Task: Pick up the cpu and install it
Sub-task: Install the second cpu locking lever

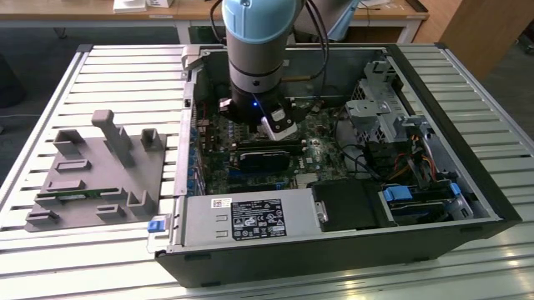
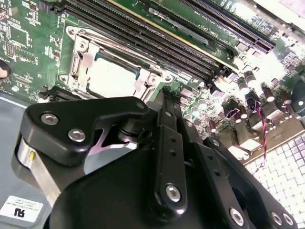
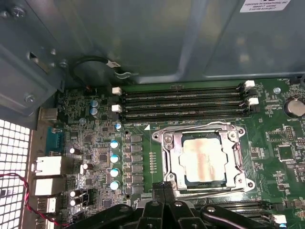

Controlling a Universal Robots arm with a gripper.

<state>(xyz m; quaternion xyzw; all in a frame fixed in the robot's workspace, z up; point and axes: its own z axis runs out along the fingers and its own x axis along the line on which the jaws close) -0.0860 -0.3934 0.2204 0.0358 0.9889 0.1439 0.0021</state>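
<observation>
cpu (image 3: 202,159): we see it seated flat in the socket (image 3: 167,162) on the motherboard (image 3: 95,157), metal frame around it; also at (image 2: 112,76) in the second wrist view.
gripper (image 3: 164,187): fingers pressed together, nothing between them; tips sit just off the socket's frame edge, apart from the cpu.
arm (image 1: 254,56): we see it reaching down into the open case (image 1: 434,100), over the motherboard.
grey tray (image 1: 92,181): outside the case, well apart from the socket.
</observation>
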